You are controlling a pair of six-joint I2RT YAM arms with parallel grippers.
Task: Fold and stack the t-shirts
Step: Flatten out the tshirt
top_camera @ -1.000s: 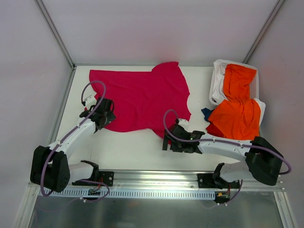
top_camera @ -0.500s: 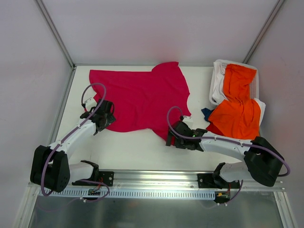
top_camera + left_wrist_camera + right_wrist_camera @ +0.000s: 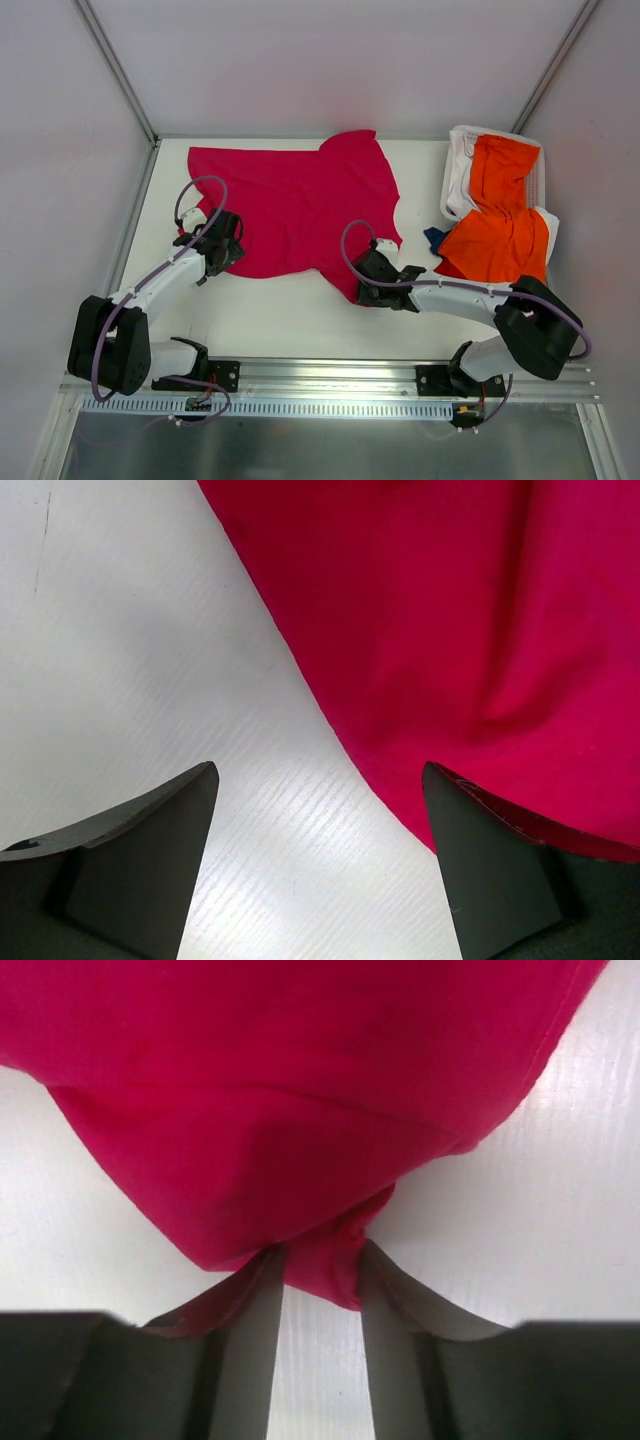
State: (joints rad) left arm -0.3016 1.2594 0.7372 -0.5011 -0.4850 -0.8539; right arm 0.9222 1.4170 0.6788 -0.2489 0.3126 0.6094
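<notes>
The crimson t-shirt [image 3: 300, 200] lies spread flat on the white table [image 3: 270, 310]. My right gripper [image 3: 362, 285] is at its near right corner. In the right wrist view that gripper [image 3: 320, 1255] is closing on a puckered tip of the crimson t-shirt [image 3: 300, 1090]. My left gripper [image 3: 222, 250] sits at the shirt's near left hem. It stands open [image 3: 318, 770] with bare table between the fingers, and the right finger lies over the edge of the crimson cloth [image 3: 480, 610]. The orange t-shirt [image 3: 500, 240] lies crumpled at the right.
The orange t-shirt is draped over a white basket [image 3: 458, 170] at the back right. A bit of blue cloth [image 3: 433, 238] pokes out beside it. Grey walls enclose the table on three sides, and a metal rail [image 3: 320, 385] runs along the near edge.
My right gripper has slid forward onto the crimson shirt's near right corner and is closing on it. The left gripper has crept slightly toward the hem and stayed open.
</notes>
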